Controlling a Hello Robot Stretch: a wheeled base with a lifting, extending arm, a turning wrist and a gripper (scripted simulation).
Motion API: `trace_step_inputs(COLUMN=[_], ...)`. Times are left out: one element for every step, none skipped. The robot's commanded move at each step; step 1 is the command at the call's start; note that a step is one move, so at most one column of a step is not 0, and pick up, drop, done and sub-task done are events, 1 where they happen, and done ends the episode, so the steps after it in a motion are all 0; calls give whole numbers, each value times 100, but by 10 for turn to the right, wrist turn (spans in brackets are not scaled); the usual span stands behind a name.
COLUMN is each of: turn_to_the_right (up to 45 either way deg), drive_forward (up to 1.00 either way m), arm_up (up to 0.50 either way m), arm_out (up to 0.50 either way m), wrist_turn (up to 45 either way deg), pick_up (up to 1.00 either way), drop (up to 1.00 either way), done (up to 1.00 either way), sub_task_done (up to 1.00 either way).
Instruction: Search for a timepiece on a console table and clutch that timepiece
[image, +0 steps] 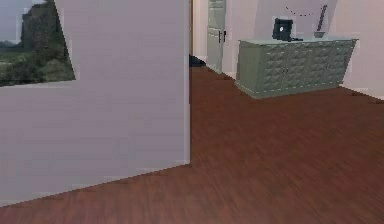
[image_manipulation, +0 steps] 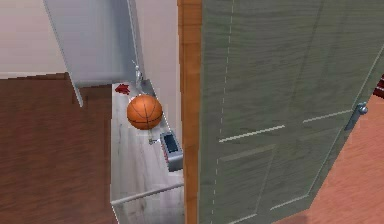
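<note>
In the forward view a pale wall (image: 120, 90) with a landscape picture (image: 35, 45) takes up the left. Dark wood floor (image: 270, 150) runs away to a grey-green cabinet (image: 295, 68) at the far right, which stands near a white door (image: 215, 40). On the cabinet's top stand a dark square object (image: 283, 30) and a pale vase (image: 320, 32) with thin stalks. Neither reads as a timepiece, though the dark one is too small to name. In the arm side view a grey-green panelled door (image_manipulation: 290, 110) with its handle (image_manipulation: 360, 108) covers the right, edged by an orange frame (image_manipulation: 189, 100). Left of that frame stands a narrow grey table (image_manipulation: 130, 170). It bears a basketball (image_manipulation: 145, 111), a small red thing (image_manipulation: 123, 88) farther out, and a small grey boxy thing (image_manipulation: 172, 150) just beside the ball on the frame's side. That box may be the timepiece, perhaps an alarm clock, but I cannot be sure at this size. I judge the search to be near its end at best: a likely candidate lies on the arm's side and rests on the table, so it is not yet picked up. Confirming it, lining up the base, reaching out and clutching it all remain. The claw's state cannot be told from these pictures, so neither can how the boxy thing lies relative to it.
</note>
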Motion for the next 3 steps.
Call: trace_step_inputs(turn_to_the_right=[0, 0, 0], drive_forward=[0, 0, 0], arm_up=[0, 0, 0], arm_out=[44, 0, 0], wrist_turn=[0, 450, 450], pick_up=[0, 0, 0], drop=[0, 0, 0], done=[0, 0, 0], sub_task_done=[0, 0, 0])
